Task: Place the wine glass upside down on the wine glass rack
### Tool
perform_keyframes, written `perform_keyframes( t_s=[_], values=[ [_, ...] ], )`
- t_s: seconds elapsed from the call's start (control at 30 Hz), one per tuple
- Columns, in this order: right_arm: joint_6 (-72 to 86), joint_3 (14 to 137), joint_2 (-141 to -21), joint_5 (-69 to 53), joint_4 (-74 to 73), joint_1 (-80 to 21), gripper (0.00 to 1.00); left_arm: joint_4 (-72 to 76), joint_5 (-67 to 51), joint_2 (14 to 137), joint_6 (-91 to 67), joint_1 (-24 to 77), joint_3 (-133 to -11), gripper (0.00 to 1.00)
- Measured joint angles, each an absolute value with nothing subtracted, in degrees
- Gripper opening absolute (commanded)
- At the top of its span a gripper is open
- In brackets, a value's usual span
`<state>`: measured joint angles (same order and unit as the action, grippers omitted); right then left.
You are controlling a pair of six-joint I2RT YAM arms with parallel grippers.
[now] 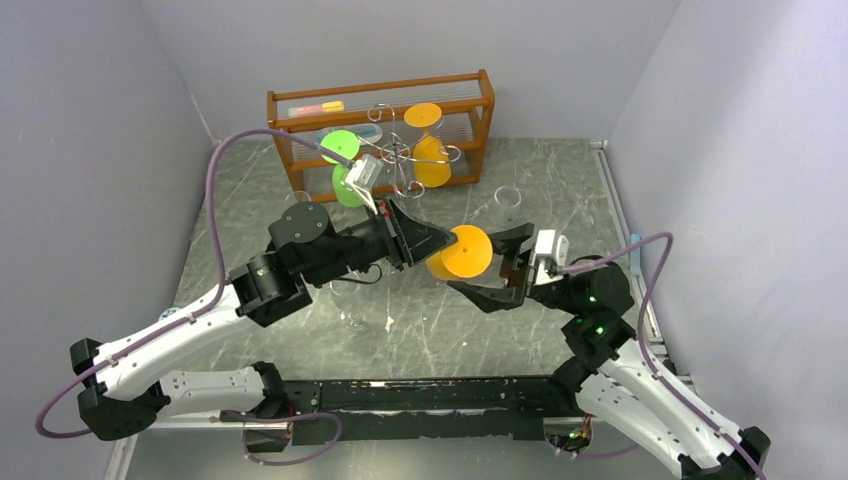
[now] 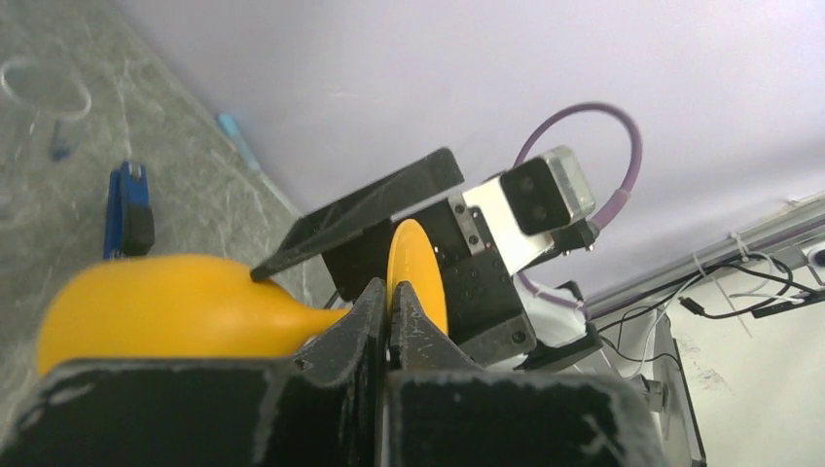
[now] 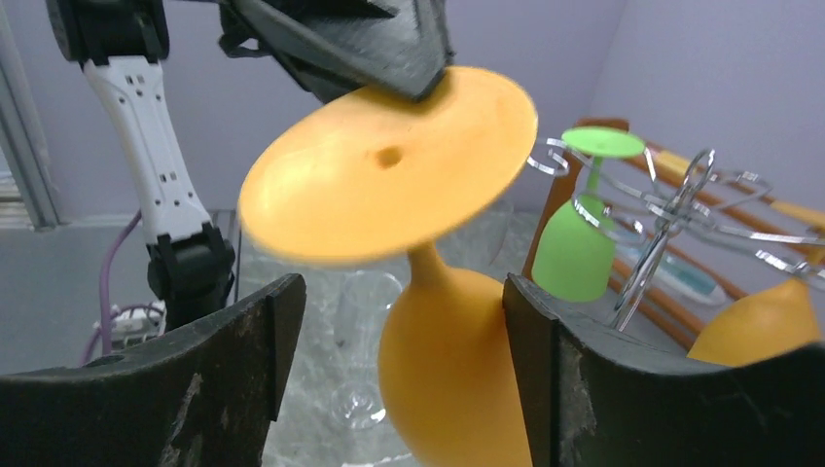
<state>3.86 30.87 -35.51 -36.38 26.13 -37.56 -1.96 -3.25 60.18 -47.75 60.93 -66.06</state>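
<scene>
Two arms meet at the opaque orange wine glass point(image 1: 462, 252): left fingers point(image 2: 355, 326) clamp its foot, right fingers point(image 3: 545, 360) stand apart either side of its bowl; the silver wire rack point(image 1: 400, 160) stands beyond them.

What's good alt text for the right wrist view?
An upside-down orange glass hangs between the fingers of the open right pincer, gripped from above near its foot by the left pincer. Behind on the right, a wire rack carries a green glass foot up, and part of a second orange glass shows.
</scene>
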Motion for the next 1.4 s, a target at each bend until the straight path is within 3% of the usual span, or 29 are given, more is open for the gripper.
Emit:
perform_keyframes(
  t_s=[0.17, 0.6, 0.93, 1.07, 1.4],
  values=[
    [5.2, 31.8, -30.2, -34.0, 25.8, -37.6, 0.85, -4.3, -3.1, 61.6, -43.9, 60.9, -73.8, 0.05],
    [9.1, 29.9, -21.8, -20.1, 23.5, -37.6, 0.85, -4.6, 4.1, 61.4, -35.0, 58.9, -85.0, 0.05],
    [11.8, 28.8, -20.9, -16.7, 23.5, -37.6, 0.85, -5.9, 13.0, 63.7, -28.1, 56.4, -91.6, 0.05],
    [12.7, 28.3, -20.8, -16.6, 23.4, -37.6, 0.85, -6.2, 12.7, 66.6, -27.4, 50.9, -93.4, 0.05],
    [14.1, 27.7, -19.8, -16.4, 23.5, -37.6, 0.85, -3.0, -3.6, 77.1, -30.9, 30.0, -96.0, 0.05]
  ],
)
